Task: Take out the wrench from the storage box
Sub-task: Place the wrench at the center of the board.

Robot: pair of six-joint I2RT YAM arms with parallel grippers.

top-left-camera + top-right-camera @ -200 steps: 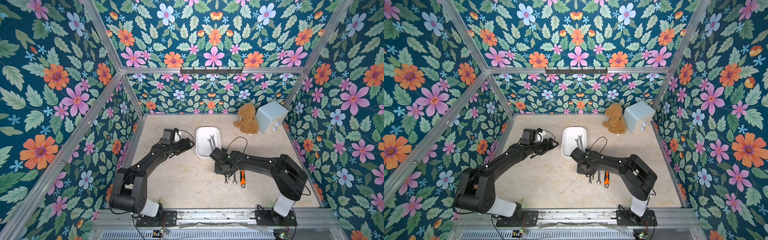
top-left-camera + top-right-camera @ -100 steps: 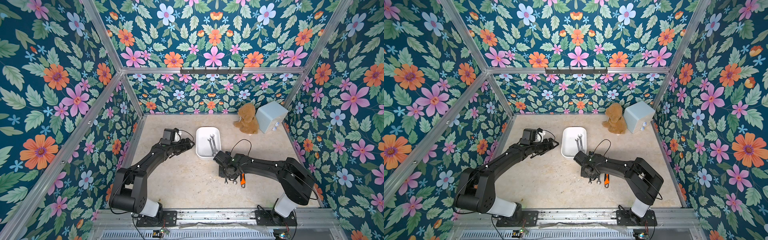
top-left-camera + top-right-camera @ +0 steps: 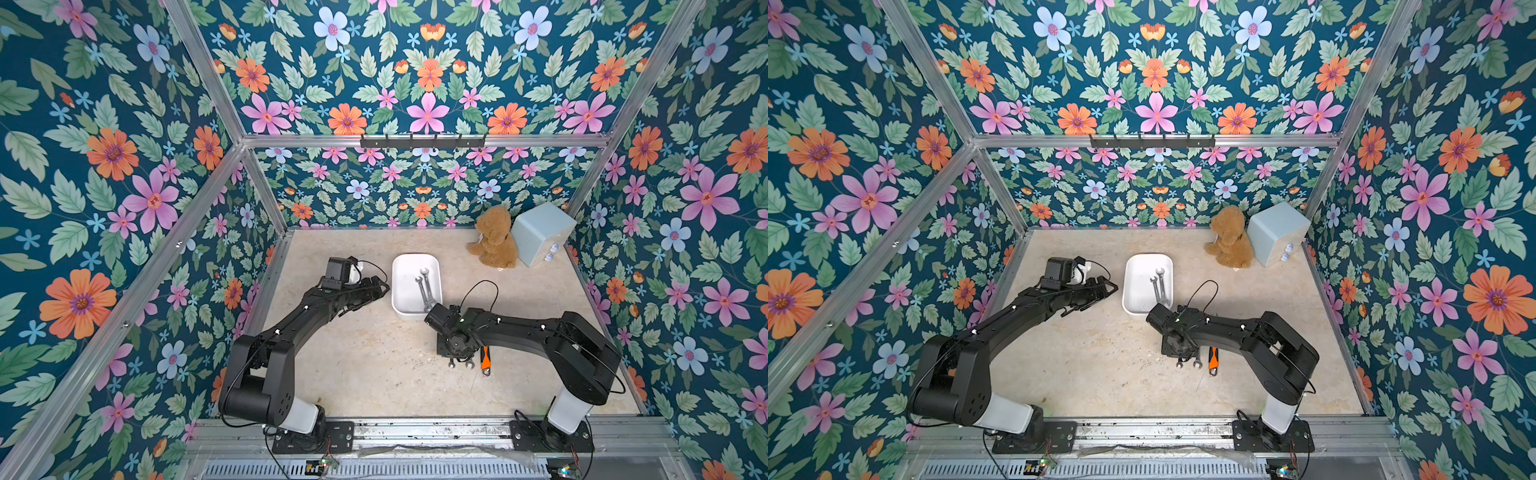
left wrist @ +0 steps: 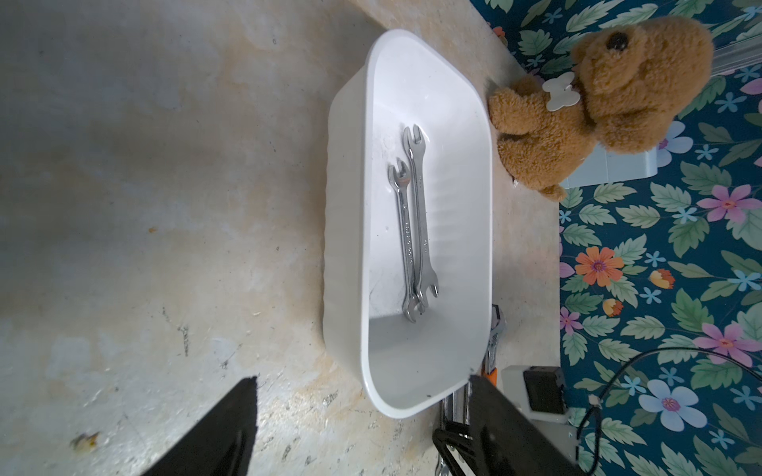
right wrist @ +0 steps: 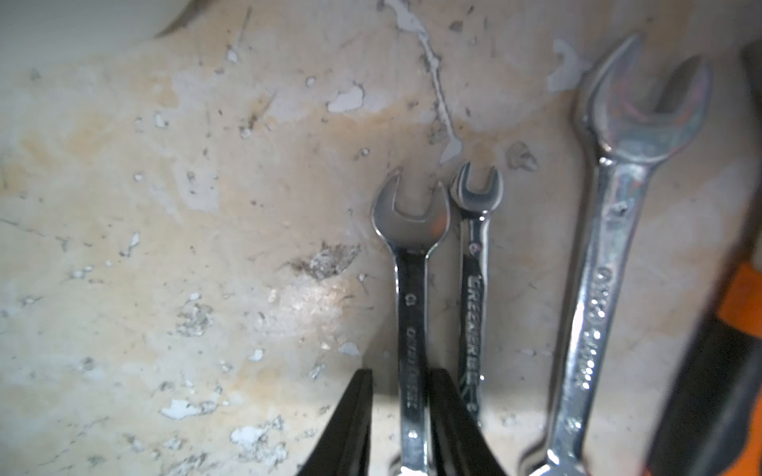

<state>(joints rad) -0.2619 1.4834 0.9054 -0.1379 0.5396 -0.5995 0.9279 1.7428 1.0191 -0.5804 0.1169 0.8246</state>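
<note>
Right wrist view is showing the right gripper pointing down at the table. Its two black fingers are standing narrowly apart on either side of a mid-sized wrench that is lying flat. A sliver of table is showing between one finger and the shaft, so the grip is not closing on it. Just beside it a smallest wrench is lying parallel, and near that a largest wrench, making three wrenches out on the table. One orange-and-black handled tool is lying past the largest.

In both top views the one white storage box is sitting just beyond this gripper, near the middle of the table. Left wrist view is showing two wrenches lying inside it, a shorter wrench and a longer wrench, side by side and overlapping at one end. The left gripper is hovering just beside the box, jaws spread wide, holding nothing. In the far corner, one brown teddy bear is sitting just beside one pale blue cube.
</note>
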